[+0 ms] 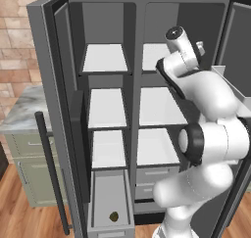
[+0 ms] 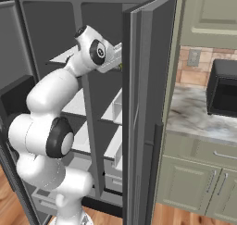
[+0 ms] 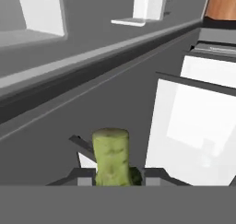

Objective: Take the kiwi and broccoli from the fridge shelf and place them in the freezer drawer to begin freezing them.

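Note:
My gripper is shut on the broccoli; its pale green stem stands up between the fingers in the hand view. In the left base view the hand is raised inside the open fridge, in front of the upper right fridge shelf. From the right base view the gripper sits just behind the door edge, with a speck of green at its tip. The kiwi, a small dark olive oval, lies at the front of the open freezer drawer at the bottom left.
The fridge's left door stands open with a dark bar handle. The right door is open close beside the arm. Two shallow drawers sit below the right shelves. A marble counter carries a dark appliance.

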